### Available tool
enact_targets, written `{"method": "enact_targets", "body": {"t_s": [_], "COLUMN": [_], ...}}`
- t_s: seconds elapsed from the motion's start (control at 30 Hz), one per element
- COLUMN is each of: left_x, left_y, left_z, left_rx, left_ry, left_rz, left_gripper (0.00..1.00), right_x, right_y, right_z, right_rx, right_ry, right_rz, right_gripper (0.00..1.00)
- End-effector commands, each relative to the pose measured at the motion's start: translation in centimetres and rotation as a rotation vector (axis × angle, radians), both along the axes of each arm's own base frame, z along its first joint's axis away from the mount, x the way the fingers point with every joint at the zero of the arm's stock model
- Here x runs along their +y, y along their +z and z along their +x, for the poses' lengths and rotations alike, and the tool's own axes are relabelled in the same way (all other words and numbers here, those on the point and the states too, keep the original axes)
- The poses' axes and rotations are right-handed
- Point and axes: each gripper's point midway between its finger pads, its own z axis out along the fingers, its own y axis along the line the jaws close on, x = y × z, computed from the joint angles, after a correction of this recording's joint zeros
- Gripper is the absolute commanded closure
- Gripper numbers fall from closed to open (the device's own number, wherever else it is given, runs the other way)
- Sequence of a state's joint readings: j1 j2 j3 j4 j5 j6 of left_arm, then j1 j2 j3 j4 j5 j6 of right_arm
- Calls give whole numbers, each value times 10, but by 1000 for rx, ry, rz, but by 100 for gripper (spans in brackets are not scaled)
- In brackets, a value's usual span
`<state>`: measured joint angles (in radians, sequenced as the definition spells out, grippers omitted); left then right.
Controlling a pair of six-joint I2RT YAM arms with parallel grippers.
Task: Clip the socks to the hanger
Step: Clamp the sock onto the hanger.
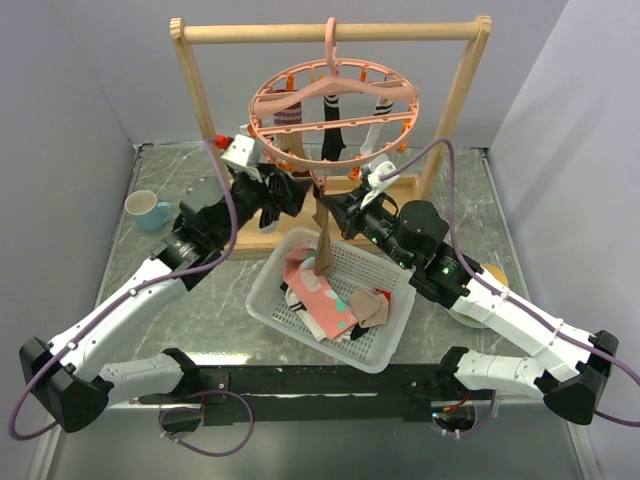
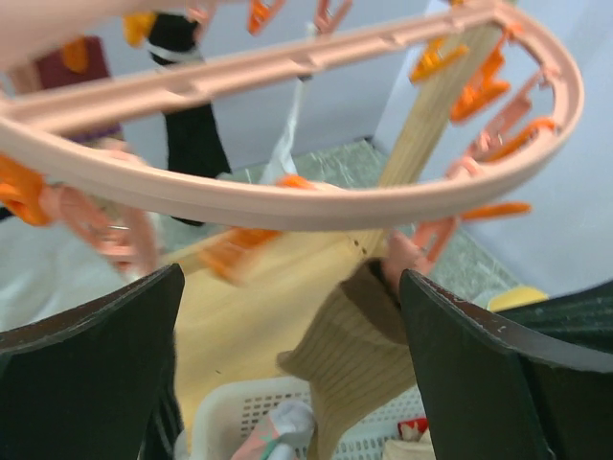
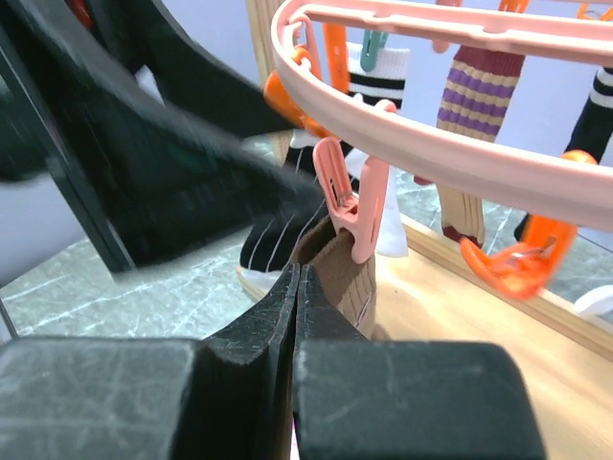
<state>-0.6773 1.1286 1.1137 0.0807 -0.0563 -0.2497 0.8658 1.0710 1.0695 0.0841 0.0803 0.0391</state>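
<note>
far left: a glazed light-blue mug stands on the grey-green marbled table. left of centre: the left gripper reaches under the near left arc of the hanger. its claw is spread wide, and the two matte black fingers stand far apart with nothing between them. centre: the hanger is a round salmon-pink plastic ring with spokes and small orange and pink clips. its hook is over the round bar of a pale wooden rack. three socks hang from the far clips: a ribbed maroon striped sock, a black sock and a white sock with black bands. on the near rim a pink clip bites the top of a ribbed tan sock, which hangs straight down toward a white plastic mesh basket. the basket is rectangular and holds a loose heap of socks, among them a pink sock and a folded tan sock. right of centre: the right gripper has its claw pressed together, the flat black fingertips just beside the clipped tan sock below the pink clip. it cannot be told whether any fabric is caught between them. far right: a rounded yellow object shows partly behind the right arm.
</note>
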Motion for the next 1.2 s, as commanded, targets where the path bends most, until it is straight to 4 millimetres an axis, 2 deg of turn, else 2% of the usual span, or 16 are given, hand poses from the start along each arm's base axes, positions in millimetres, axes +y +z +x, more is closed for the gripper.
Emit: {"method": "enact_targets", "body": {"t_s": [0.0, 0.13, 0.17, 0.2, 0.27, 0.3, 0.33, 0.53, 0.7, 0.8, 0.87, 0.93, 0.97, 1.03, 1.07, 1.17], "left_x": [24, 36, 36, 39, 39, 39, 38, 37, 14, -14, -39, -61, -75, -93, -111, -140], "left_y": [22, 27, 26, 24, 18, 17, 15, 37, 66, 76, 70, 63, 62, 61, 50, 27], "left_z": [-5, -7, -8, -7, -9, -9, -10, -24, -68, -107, -126, -133, -147, -153, -152, -134], "left_rx": [-18, -20, -22, -15, -3, -2, 4, -73, -128, -116, -83, -65, -68, -96, -74, -97], "left_ry": [15, 17, 11, 17, 11, 8, 2, -53, -299, -538, -664, -731, -788, -815, -813, -742], "left_rz": [-85, -125, -124, -123, -117, -115, -118, -123, -150, -180, -170, -139, -128, -101, -83, -6], "left_gripper": [1, 1, 1, 0, 1, 0, 1, 1, 1, 1, 1, 1, 1, 1, 1, 1], "right_x": [-13, -14, -15, -15, -17, -19, -22, -60, -112, -147, -165, -175, -184, -189, -189, -193], "right_y": [10, 5, 5, 5, 8, 13, 16, 56, 76, 82, 76, 72, 71, 65, 65, 65], "right_z": [-4, -6, -6, -7, -8, -9, -10, -23, -17, -1, 14, 23, 28, 35, 38, 48], "right_rx": [-27, -13, -12, -11, -14, -22, -28, -95, -175, -181, -156, -142, -139, -137, -142, -156], "right_ry": [-25, -24, -23, -20, -23, -26, -33, -116, -333, -540, -660, -727, -766, -797, -800, -801], "right_rz": [33, 26, 23, 20, 20, 23, 24, 88, 64, 52, 21, 17, 26, 20, 34, 47], "right_gripper": [100, 100, 88, 57, 32, 9, 0, 0, 0, 0, 0, 0, 0, 0, 0, 0]}}
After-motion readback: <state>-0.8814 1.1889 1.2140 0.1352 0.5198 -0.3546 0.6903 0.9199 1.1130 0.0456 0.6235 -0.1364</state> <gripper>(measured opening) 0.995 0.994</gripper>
